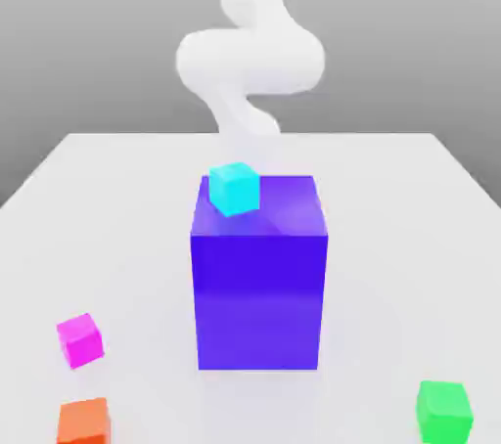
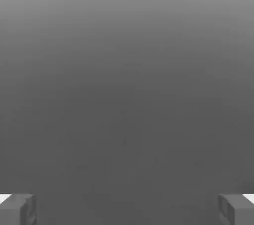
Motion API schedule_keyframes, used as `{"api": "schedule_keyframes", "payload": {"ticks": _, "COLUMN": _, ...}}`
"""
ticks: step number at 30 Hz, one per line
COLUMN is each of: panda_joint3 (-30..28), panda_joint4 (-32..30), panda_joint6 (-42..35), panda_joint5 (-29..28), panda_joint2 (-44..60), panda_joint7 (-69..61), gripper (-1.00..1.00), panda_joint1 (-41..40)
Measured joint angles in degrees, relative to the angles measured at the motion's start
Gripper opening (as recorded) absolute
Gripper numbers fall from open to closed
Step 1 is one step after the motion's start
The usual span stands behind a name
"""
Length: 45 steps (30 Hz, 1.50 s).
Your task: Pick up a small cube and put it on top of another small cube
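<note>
From my remote station, the exterior view shows a white robot arm (image 1: 251,61) rising behind a large blue-violet block (image 1: 259,300) that stands on a pale surface (image 1: 391,237). The hand view shows the two fingers (image 2: 127,210) spread wide, one at each side, with nothing between them. I read that as readiness for a first grasp, with the stacking still to do.

A cyan cube (image 1: 235,190) sits on top of the block, near the edge toward the exterior view's left; why it was put up there I cannot tell. The small magenta cube (image 1: 80,340) lies on the surface toward the exterior view's left, turned at an angle and apart from the block. Nearer the camera is an orange cube (image 1: 83,422), and toward the exterior view's right is a green cube (image 1: 444,413). The spacing around each looks generous enough for me to bring the fingers down either side. The tall block may get in the way, so I would lift high to pass it. I find no brands, labels or writing.
</note>
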Motion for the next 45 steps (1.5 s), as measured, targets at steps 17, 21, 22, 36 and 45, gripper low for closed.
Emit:
{"api": "schedule_keyframes", "payload": {"ticks": 17, "panda_joint3": -1.96, "panda_joint4": -10.22, "panda_joint6": 14.03, "panda_joint5": -12.99, "panda_joint2": 30.02, "panda_joint7": 19.24, "gripper": 0.0, "panda_joint1": -18.57}}
{"api": "schedule_keyframes", "payload": {"ticks": 21, "panda_joint3": -4.48, "panda_joint4": -12.76, "panda_joint6": 17.78, "panda_joint5": -12.03, "panda_joint2": 36.62, "panda_joint7": 20.87, "gripper": 0.0, "panda_joint1": -21.12}}
{"api": "schedule_keyframes", "payload": {"ticks": 22, "panda_joint3": -4.96, "panda_joint4": -13.42, "panda_joint6": 18.78, "panda_joint5": -11.27, "panda_joint2": 38.22, "panda_joint7": 20.9, "gripper": 0.0, "panda_joint1": -22.11}}
{"api": "schedule_keyframes", "payload": {"ticks": 36, "panda_joint3": -1.95, "panda_joint4": -16.58, "panda_joint6": 34.9, "panda_joint5": 4.87, "panda_joint2": 60.22, "panda_joint7": 13.93, "gripper": 0.0, "panda_joint1": -30.03}}
{"api": "schedule_keyframes", "payload": {"ticks": 45, "panda_joint3": -1.86, "panda_joint4": -16.47, "panda_joint6": 35.42, "panda_joint5": 4.89, "panda_joint2": 60.81, "panda_joint7": 13.91, "gripper": -1.0, "panda_joint1": -30.1}}
